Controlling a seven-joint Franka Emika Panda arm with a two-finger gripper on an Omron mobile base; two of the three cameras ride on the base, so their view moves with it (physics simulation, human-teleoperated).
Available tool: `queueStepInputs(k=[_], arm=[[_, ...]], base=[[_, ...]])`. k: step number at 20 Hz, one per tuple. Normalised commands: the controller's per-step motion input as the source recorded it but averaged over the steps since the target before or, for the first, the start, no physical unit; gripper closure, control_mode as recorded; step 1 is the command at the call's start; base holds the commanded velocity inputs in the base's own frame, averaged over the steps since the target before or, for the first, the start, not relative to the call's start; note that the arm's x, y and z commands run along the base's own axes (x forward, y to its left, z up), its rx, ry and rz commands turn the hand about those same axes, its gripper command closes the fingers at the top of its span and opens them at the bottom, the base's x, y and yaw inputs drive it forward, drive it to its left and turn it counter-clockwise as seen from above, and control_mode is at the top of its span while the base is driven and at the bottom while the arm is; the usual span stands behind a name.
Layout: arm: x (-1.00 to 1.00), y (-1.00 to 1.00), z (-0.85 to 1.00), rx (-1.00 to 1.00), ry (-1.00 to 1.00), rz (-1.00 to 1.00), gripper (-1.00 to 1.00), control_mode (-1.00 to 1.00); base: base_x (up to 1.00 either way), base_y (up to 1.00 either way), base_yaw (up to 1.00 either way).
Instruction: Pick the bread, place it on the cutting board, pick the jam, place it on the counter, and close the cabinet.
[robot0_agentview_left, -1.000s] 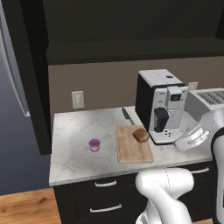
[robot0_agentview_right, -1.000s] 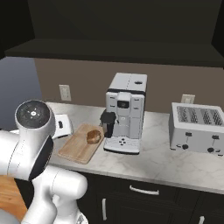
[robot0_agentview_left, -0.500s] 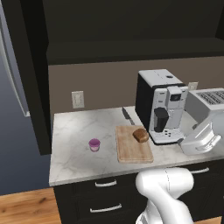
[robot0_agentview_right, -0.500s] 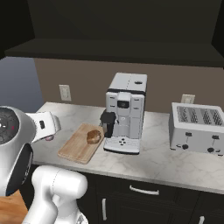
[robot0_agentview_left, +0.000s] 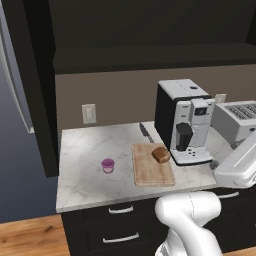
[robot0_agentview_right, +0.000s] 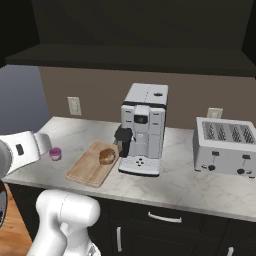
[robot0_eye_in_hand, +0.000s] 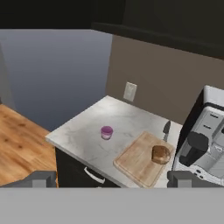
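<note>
bread (robot0_agentview_left: 161, 154): on the board (robot0_agentview_left: 151, 168), beside the coffee machine (robot0_agentview_left: 184, 121)
jam (robot0_agentview_left: 108, 165): upright on the surface (robot0_agentview_left: 82, 170)
jaws: spread, holding nothing

2 base views flank counter (robot0_agentview_left: 85, 165); hand view high, oblique.

White-grey veined marble counter (robot0_agentview_right: 185, 185) runs across the frame above black drawers with silver handles (robot0_agentview_right: 165, 218). A flat light-tan wooden cutting board (robot0_agentview_right: 86, 168) lies on it, left of centre. A small rounded brown bread loaf (robot0_agentview_right: 106, 156) sits on the board's right end, just beside a white and black coffee machine (robot0_agentview_right: 142, 129). A tiny purple-magenta jam jar (robot0_agentview_right: 55, 153) stands on the counter left of the board, apart from it. A silver four-slot toaster (robot0_agentview_right: 227, 146) stands at right. A white wall socket (robot0_agentview_right: 74, 106) is mounted behind.
</note>
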Motion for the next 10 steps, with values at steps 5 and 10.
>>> queueStepInputs(k=[5,10], arm=[[-0.41,0.02,0.19,0.0,-0.08,-0.05,-1.0,-1.0],[-0.44,0.0,0.18,0.0,-0.04,-0.08,-1.0,-1.0]], base=[[0.0,0.0,0.0],[0.0,0.0,0.0]])
